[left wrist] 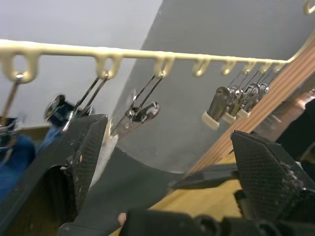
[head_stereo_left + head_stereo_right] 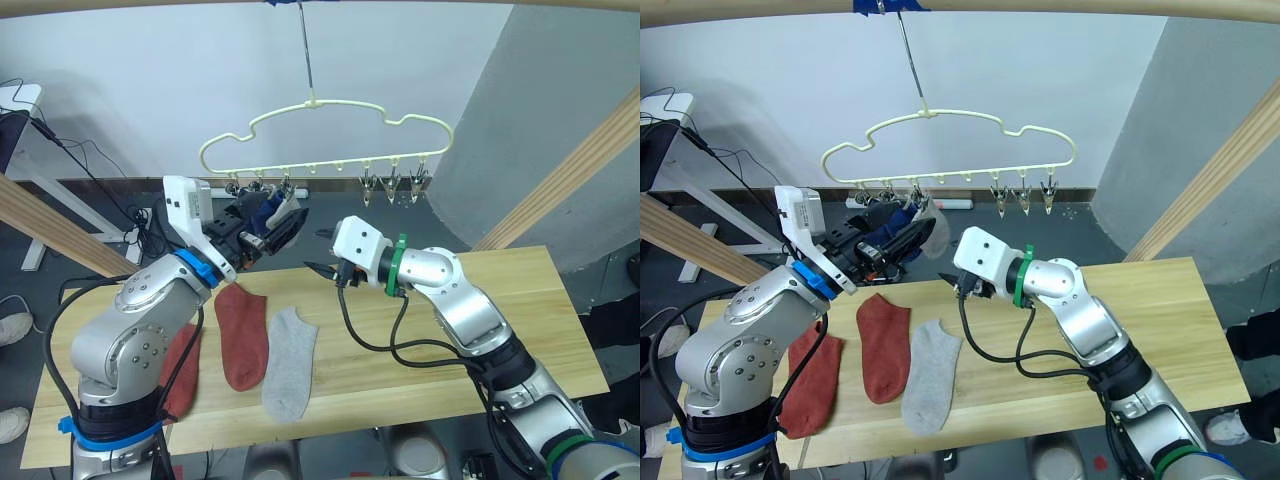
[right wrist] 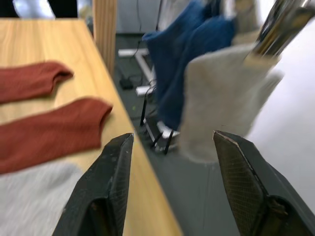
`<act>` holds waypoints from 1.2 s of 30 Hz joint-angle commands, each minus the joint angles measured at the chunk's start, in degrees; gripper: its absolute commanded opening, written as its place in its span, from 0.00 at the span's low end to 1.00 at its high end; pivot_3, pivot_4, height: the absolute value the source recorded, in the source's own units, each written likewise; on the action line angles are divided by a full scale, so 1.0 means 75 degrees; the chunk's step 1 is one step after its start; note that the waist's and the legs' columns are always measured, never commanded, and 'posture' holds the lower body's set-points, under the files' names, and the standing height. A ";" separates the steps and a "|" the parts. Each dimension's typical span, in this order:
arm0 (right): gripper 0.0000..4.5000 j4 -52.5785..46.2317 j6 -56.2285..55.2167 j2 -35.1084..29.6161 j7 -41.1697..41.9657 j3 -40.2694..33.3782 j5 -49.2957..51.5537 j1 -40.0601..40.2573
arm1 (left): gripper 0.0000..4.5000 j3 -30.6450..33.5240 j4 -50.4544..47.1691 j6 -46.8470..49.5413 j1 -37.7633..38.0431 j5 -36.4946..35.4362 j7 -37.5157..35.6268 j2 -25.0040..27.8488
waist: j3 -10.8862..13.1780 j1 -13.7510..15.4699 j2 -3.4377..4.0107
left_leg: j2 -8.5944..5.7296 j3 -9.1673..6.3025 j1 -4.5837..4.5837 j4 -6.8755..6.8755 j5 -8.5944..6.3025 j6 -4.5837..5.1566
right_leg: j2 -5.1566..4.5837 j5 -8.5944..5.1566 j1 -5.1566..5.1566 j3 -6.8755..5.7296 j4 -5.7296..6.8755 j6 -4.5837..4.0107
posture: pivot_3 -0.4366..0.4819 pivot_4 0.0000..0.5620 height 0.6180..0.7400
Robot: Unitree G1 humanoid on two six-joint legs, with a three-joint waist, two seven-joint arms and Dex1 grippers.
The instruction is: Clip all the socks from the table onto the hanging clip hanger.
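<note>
Three soft knit socks lie flat on the pale plank table (image 2: 520, 300): two rust-red socks (image 2: 243, 333) and one grey sock (image 2: 289, 362). Two blue socks (image 3: 189, 54) and a grey one (image 3: 221, 98) hang clipped from the wavy cream wire hanger (image 2: 330, 125). The left gripper (image 1: 167, 162) and the right gripper (image 3: 172, 182) both gape, empty.

Two rust-red socks (image 2: 241, 335), grey sock (image 2: 290, 361) flat on table (image 2: 520, 300); others clipped on clip hanger (image 2: 330, 135)

Just pale wooden frame poles (image 2: 590, 165) slanting at the sides, tangled black cables (image 2: 95, 165) on the dark floor, and a white wall (image 2: 130, 90) behind.
</note>
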 commanded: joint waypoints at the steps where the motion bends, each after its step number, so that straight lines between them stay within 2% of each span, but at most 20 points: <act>1: 0.59 -0.1313 0.0390 -0.0453 0.0214 -0.0549 0.0381 0.0449 | 0.99 -0.0084 -0.0584 -0.0493 0.0375 0.0247 -0.0689 0.0422 | 0.0000 0.0005 0.0000 | 0.0002 0.0001 0.0000 -0.0004 0.0000 0.0000 | 0.0000 0.0000 -0.0001 0.0002 -0.0003 0.0000 | 0.21 0.53 1.00; 5: 0.59 -0.2240 0.0939 -0.0759 0.0043 -0.1114 0.0775 0.1023 | 0.99 -0.0041 -0.0635 -0.0992 0.0913 0.0438 -0.1752 0.1139 | 0.0000 0.0014 0.0000 | 0.0008 0.0003 -0.0003 -0.0007 0.0000 0.0000 | -0.0001 0.0000 -0.0007 0.0005 0.0001 0.0000 | 0.21 0.53 1.00; 9: 0.59 -0.2923 0.1119 -0.0750 -0.0639 -0.1853 0.0783 0.1634 | 0.99 0.0138 -0.0678 -0.1730 0.1522 0.0439 -0.3496 0.2001 | 0.0000 0.0020 0.0001 | 0.0006 0.0004 0.0004 -0.0011 0.0001 -0.0001 | 0.0009 0.0003 -0.0009 0.0005 0.0009 -0.0007 | 0.22 0.53 1.00; 15: 0.59 -0.3702 0.1622 -0.1530 0.0208 -0.3500 0.2496 0.1861 | 0.99 0.0750 -0.0441 -0.1564 0.1751 -0.0275 -0.4789 0.2873 | 0.0001 0.0131 0.0002 | 0.0006 0.0012 0.0000 -0.0010 0.0001 -0.0001 | 0.0005 0.0003 -0.0009 0.0007 0.0002 -0.0006 | 0.22 0.53 1.00; 19: 0.59 -0.3452 0.2038 -0.2185 0.0702 -0.4510 0.3751 0.1476 | 0.99 0.0810 -0.0293 -0.1671 0.1769 -0.0229 -0.4657 0.2757 | 0.0000 0.0153 0.0002 | 0.0006 0.0013 0.0001 -0.0011 0.0000 0.0000 | 0.0005 0.0003 -0.0009 0.0005 0.0001 -0.0006 | 0.21 0.48 1.00; 22: 0.59 -0.3344 0.1988 -0.2576 0.0923 -0.4785 0.4132 0.1701 | 0.99 0.0692 -0.0244 -0.1888 0.1765 0.0041 -0.4521 0.2594 | -0.0018 0.0169 0.0000 | -0.0002 0.0014 -0.0002 -0.0011 0.0000 0.0000 | 0.0005 0.0003 -0.0007 -0.0003 0.0000 -0.0006 | 0.21 0.41 1.00; 26: 0.59 -0.3103 0.1709 -0.2576 0.0677 -0.4811 0.4049 0.2305 | 0.99 0.0373 -0.0117 -0.2425 0.1791 0.0688 -0.4461 0.2334 | -0.0189 0.0170 0.0005 | -0.0016 0.0024 -0.0019 -0.0012 0.0001 -0.0001 | 0.0010 0.0003 -0.0017 -0.0012 -0.0007 -0.0007 | 0.24 0.29 1.00; 29: 0.59 -0.2983 0.1332 -0.2486 0.0486 -0.4764 0.3808 0.2813 | 0.99 0.0393 -0.0235 -0.2478 0.2029 0.0815 -0.4492 0.2357 | -0.0382 0.0170 0.0003 | -0.0018 0.0034 -0.0027 -0.0011 0.0001 -0.0001 | 0.0006 0.0003 -0.0025 -0.0005 -0.0010 -0.0006 | 0.25 0.27 1.00; 33: 0.59 -0.2794 0.0757 -0.2479 0.0499 -0.4609 0.3649 0.3127 | 0.99 0.0569 -0.0147 -0.2534 0.2165 0.0886 -0.4453 0.2407 | -0.0637 0.0180 0.0017 | -0.0025 0.0041 -0.0022 -0.0006 0.0002 -0.0002 | 0.0007 0.0003 -0.0023 0.0000 0.0001 -0.0007 | 0.29 0.17 1.00; 36: 0.59 -0.2649 0.0396 -0.2460 0.0487 -0.4452 0.3498 0.3199 | 0.99 0.0611 -0.0165 -0.2576 0.2208 0.0967 -0.4258 0.2323 | -0.0868 0.0186 0.0018 | -0.0027 0.0044 0.0020 -0.0009 0.0004 -0.0006 | 0.0017 0.0004 0.0016 -0.0006 0.0002 -0.0009 | 0.31 0.13 1.00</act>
